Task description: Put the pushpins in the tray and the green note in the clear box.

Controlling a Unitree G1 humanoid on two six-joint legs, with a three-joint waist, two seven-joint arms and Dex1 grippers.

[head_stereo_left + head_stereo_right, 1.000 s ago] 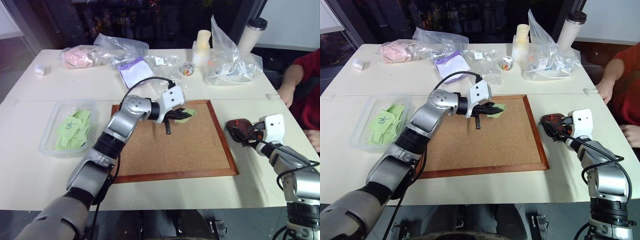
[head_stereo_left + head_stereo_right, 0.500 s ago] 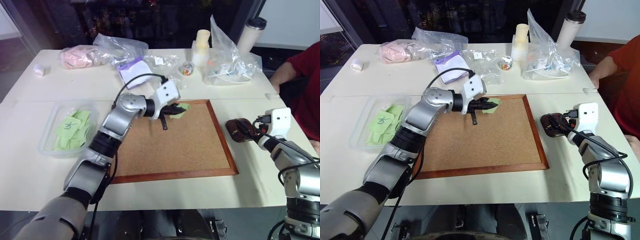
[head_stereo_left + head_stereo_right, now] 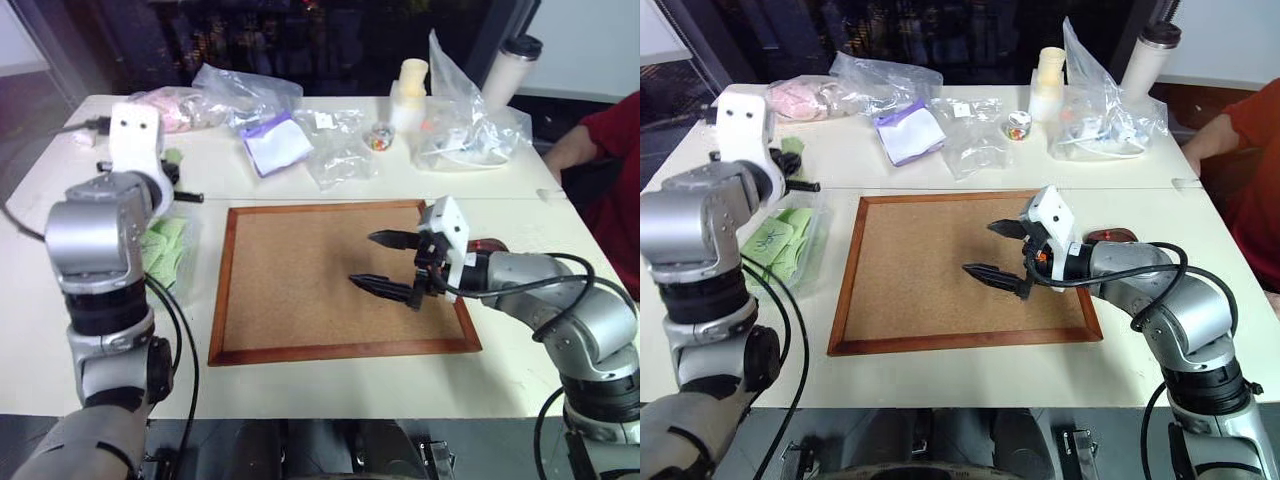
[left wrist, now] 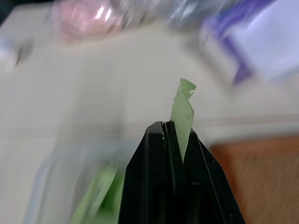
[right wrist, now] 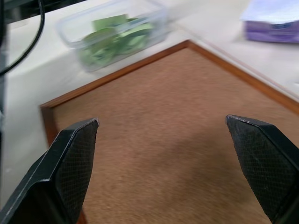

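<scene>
Both arms are silver-grey metal with black joint segments. A white block with two small holes sits behind each claw. The fingers (image 5: 70, 172) are black with cross-hatched pads. Black cables loop behind each wrist.

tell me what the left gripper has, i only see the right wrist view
Observer: The left gripper is shut on the green note, which sticks up between its fingers.
Operator: where is that arm
Observer: It hangs above the clear box, at the left end of the table.
Operator: and my tray
Observer: The tray sits behind the right gripper, just off the cork board and partly hidden by the arm.
</scene>
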